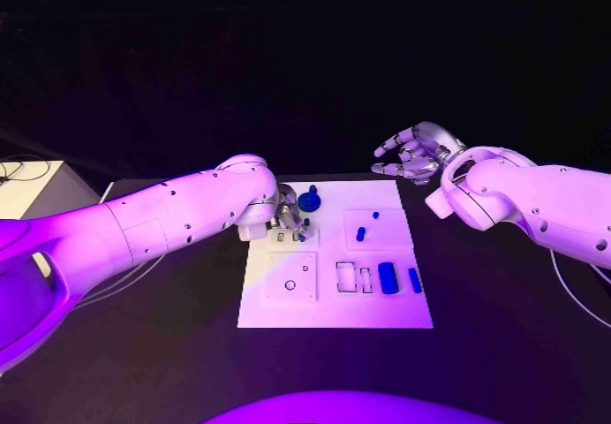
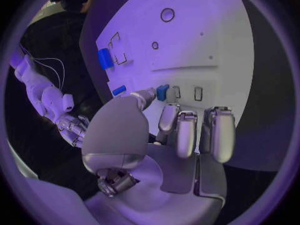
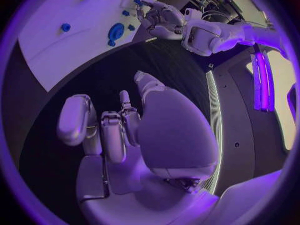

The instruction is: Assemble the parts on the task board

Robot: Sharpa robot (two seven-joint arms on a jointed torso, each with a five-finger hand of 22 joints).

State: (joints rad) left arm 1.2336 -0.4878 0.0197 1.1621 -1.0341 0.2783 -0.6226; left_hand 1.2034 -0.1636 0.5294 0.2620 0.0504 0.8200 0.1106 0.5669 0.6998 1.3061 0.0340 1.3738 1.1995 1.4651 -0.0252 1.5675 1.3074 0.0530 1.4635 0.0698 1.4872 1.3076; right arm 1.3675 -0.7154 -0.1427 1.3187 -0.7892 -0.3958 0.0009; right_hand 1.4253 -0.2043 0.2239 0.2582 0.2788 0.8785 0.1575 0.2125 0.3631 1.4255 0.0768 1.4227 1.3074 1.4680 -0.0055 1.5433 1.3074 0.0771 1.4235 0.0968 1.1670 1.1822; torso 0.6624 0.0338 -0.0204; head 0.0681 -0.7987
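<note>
Nearest me lay the black table [image 1: 153, 353], and on its middle sat the white task board [image 1: 334, 314], the largest thing on it. Off the table's far left corner stood a pale box [image 1: 38, 190] with a thin cable on top.

My left arm [image 1: 140, 225] reached in across the board's left edge, and my left hand [image 1: 282, 219] hung over the far left part of the board. Its fingers [image 2: 186, 132] were curled down toward the board, and the thumb tip sat right against a small blue part [image 2: 162, 91] beside two little slots; I could not tell whether that part was truly pinched or only touched. My right hand [image 1: 414, 152] hovered beyond the board's far right corner, over bare table, its fingers apart and loosely bent, holding nothing.

Of the parts, the biggest was a round blue piece with a knob [image 1: 310, 200], standing at the far edge of the board just right of my left hand. Next came a blue block [image 1: 387, 277] on the near right area, with a slimmer blue bar [image 1: 415, 280] just to its right and two outlined rectangular recesses to its left. A small blue peg [image 1: 360, 234] stood in the middle right, and a tiny blue dot [image 1: 377, 214] lay just beyond it.
</note>
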